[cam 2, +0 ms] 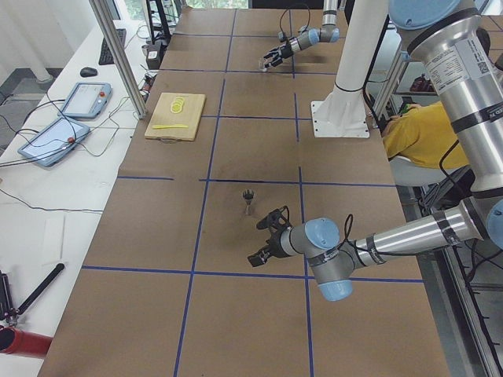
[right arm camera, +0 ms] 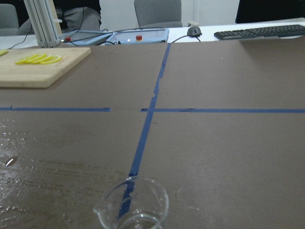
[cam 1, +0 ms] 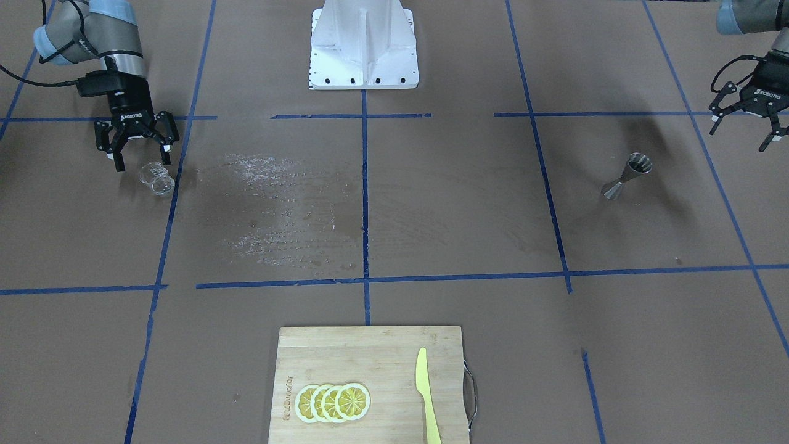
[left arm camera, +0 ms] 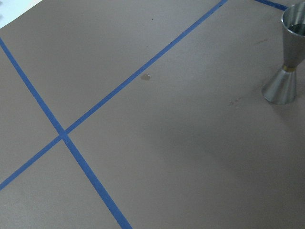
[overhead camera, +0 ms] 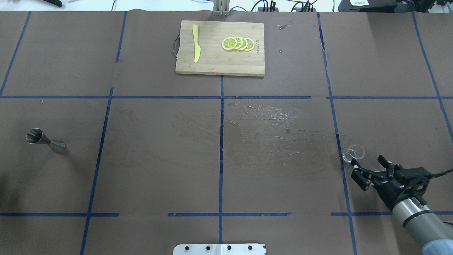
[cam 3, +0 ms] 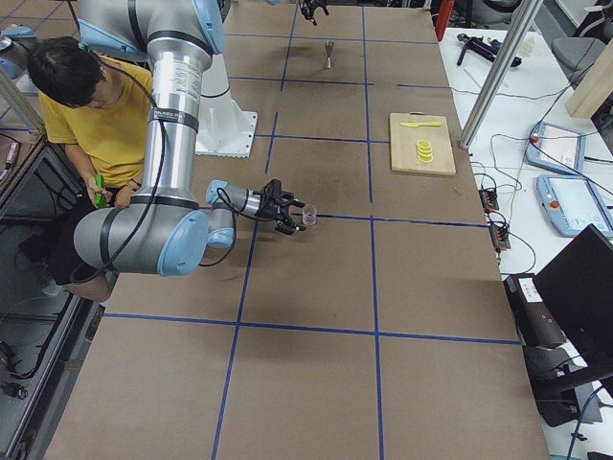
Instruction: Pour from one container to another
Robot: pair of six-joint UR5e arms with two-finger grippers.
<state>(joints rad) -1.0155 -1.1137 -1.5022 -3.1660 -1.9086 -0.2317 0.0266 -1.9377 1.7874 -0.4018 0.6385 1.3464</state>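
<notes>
Small clear round glass cup [cam 1: 157,179] stands upright on the brown paper-covered tabletop [cam 1: 462,203], far out on the robot's right side, on a strip of blue tape [cam 1: 166,234]. We cannot tell whether it holds any liquid.

Right gripper [cam 1: 142,161] sits low just behind the cup. Its jaws are spread wide and hold nothing; the cup lies just beyond the fingertips, not between them.

Small grey steel hourglass-shaped jigger [cam 1: 627,176] stands upright on the robot's left side, well apart from the cup, wide mouth up.

Left gripper [cam 1: 739,137] hangs near the jigger but clear of it, jaws wide and empty. In the left wrist view we see the jigger at the upper right edge.

Between the two vessels we note a wet, streaked patch [cam 1: 277,203] on the paper.

On the side away from the robot lies a wooden cutting board [cam 1: 370,351], carrying overlapping yellow lemon slices [cam 1: 333,402] and a yellow plastic knife [cam 1: 425,394].
</notes>
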